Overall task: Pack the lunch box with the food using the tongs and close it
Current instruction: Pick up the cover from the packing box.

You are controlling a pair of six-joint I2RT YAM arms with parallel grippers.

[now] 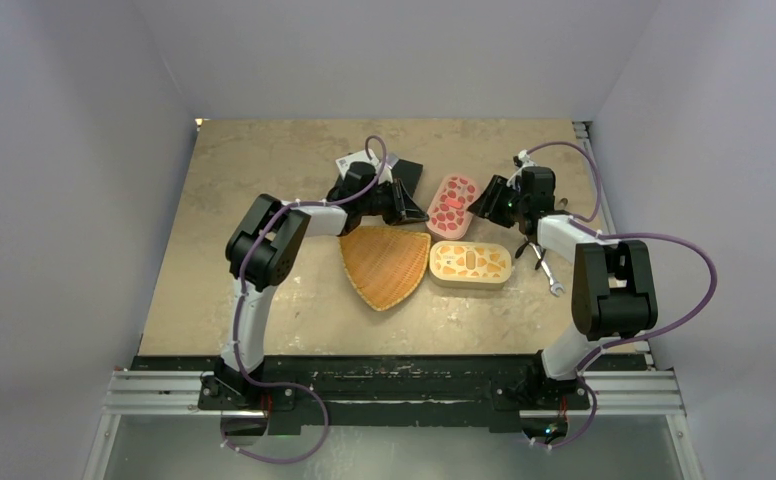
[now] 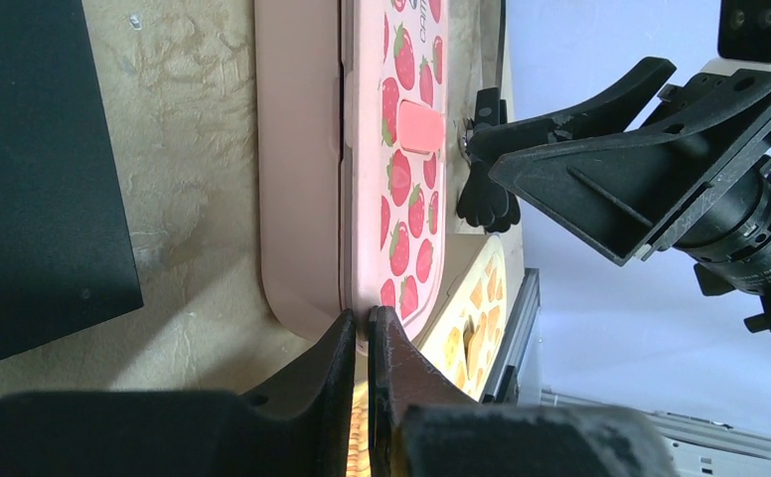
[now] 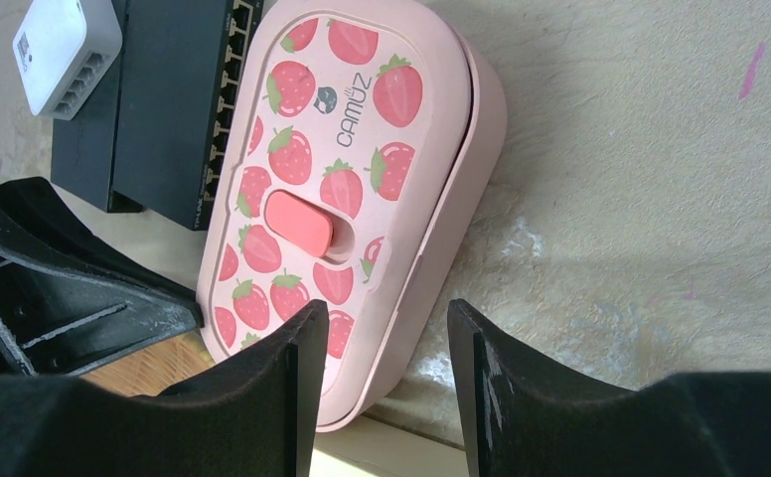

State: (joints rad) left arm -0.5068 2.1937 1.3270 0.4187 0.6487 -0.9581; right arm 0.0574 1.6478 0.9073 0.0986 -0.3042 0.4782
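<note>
The lunch box (image 1: 452,205) is a pink oval box with a strawberry-print lid (image 3: 332,169) lying on it, a coral latch (image 2: 421,127) at the middle. My left gripper (image 2: 362,320) is shut, its tips touching the end of the box at the seam between lid and base (image 2: 297,199). My right gripper (image 3: 386,316) is open at the opposite long side: one finger (image 3: 282,368) lies over the lid, the other (image 3: 491,378) over bare table. In the top view the left gripper (image 1: 411,212) and right gripper (image 1: 484,207) flank the box. The food and the tongs are out of view.
An orange wicker tray (image 1: 386,265) lies in front of the left gripper, with nothing in it that I can see. A cream box with orange print (image 1: 471,264) sits beside it. A small silver tool (image 1: 546,272) lies near the right arm. A black box (image 3: 178,99) and white device (image 3: 64,50) stand behind.
</note>
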